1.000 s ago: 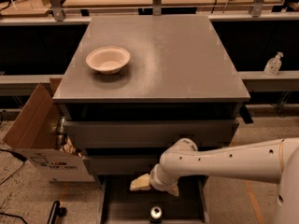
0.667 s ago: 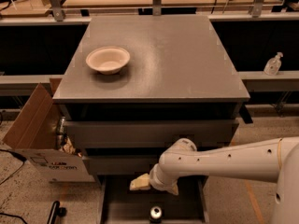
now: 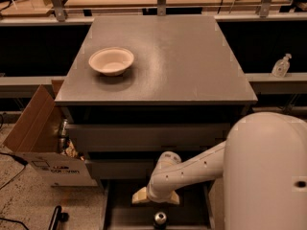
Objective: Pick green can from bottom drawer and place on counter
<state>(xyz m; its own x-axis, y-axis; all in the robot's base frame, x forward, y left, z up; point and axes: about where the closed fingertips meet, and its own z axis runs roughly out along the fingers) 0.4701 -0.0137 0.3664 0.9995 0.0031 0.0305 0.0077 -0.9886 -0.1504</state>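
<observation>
Cabinet's dark grey, slightly glossy tabletop (image 3: 182, 56) fills the upper centre of the frame; only a pale bowl (image 3: 111, 60) sits on it, toward its left. The bottom drawer (image 3: 125, 215) is pulled out at bottom centre. The green can (image 3: 159, 218) stands upright on its floor, silver top up. The end effector (image 3: 156, 199) hangs over the drawer just above the can; it is fully open. Open cardboard box (image 3: 36, 140) on speckled floor at left, clear pump bottle (image 3: 281, 65) on the right ledge.

The cardboard box (image 3: 53, 166) has dark print I cannot read. My gripper (image 3: 156, 199) hangs over the bottom drawer (image 3: 192, 215).
</observation>
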